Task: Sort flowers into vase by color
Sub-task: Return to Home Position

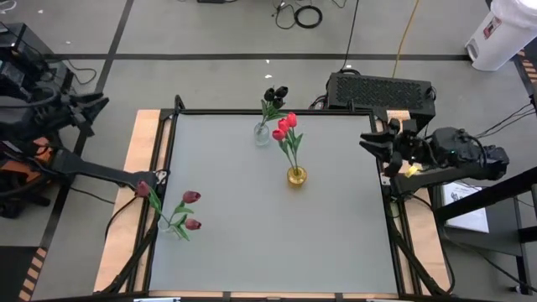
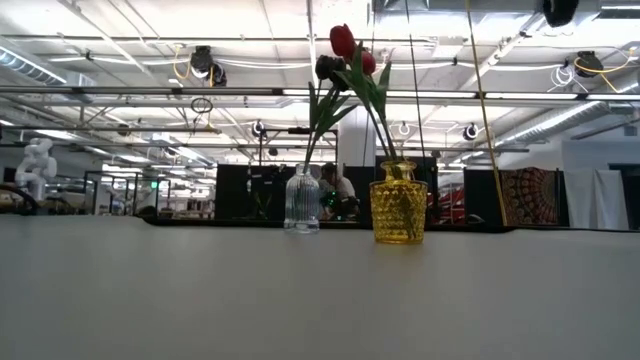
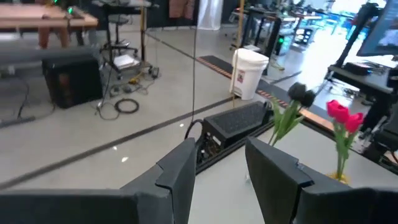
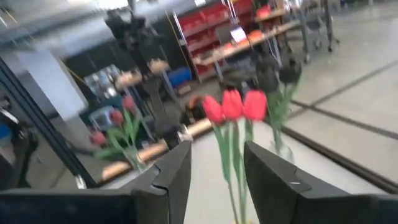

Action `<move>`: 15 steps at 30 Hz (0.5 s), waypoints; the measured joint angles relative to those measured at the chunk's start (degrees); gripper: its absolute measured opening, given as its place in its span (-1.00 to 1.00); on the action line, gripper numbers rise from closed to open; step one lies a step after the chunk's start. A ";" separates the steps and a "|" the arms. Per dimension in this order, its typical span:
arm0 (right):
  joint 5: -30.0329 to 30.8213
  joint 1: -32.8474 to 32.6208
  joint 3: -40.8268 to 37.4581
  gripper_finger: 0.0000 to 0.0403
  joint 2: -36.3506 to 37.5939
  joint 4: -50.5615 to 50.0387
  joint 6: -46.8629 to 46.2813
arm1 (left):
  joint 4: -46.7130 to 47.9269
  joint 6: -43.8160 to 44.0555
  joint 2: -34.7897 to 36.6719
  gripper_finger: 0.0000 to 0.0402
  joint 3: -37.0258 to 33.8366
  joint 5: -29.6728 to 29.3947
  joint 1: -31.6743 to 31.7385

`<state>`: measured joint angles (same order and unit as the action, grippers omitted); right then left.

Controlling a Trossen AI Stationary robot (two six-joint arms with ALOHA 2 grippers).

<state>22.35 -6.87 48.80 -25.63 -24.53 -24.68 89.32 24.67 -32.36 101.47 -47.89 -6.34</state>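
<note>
Left end effector [image 1: 156, 178] hovers at the worktop's [image 1: 252, 260] left edge, fingers spread and empty; right end effector [image 1: 372, 143] (likewise spread) hangs at the right edge. Nearest, maroon tulips [image 1: 191, 198] stand in a clear vase [image 1: 172, 228]; mid-worktop, red-pink tulips [image 1: 287, 124] fill a yellow vase [image 1: 296, 176]; farthest, black tulips [image 1: 275, 94] occupy a second clear vase [image 1: 262, 134].

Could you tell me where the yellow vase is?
The yellow vase stands near the table's centre in the high view, beside the clear vase of black tulips.
</note>
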 joint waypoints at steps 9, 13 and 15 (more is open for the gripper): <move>2.41 0.00 -1.39 -0.31 -1.06 -4.58 3.81 | -6.55 6.56 13.65 -0.26 -23.32 -1.25 0.01; 6.49 0.02 -5.26 -0.31 0.19 0.40 6.08 | -11.72 6.60 17.99 -0.26 -32.70 -2.36 0.01; 6.53 0.02 -8.09 -0.31 1.67 3.46 6.48 | -13.12 7.83 19.77 -0.26 -36.40 -3.06 0.01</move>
<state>28.88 -6.85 40.71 -23.95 -21.07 -18.20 76.19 32.50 -12.59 65.06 -50.96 -6.33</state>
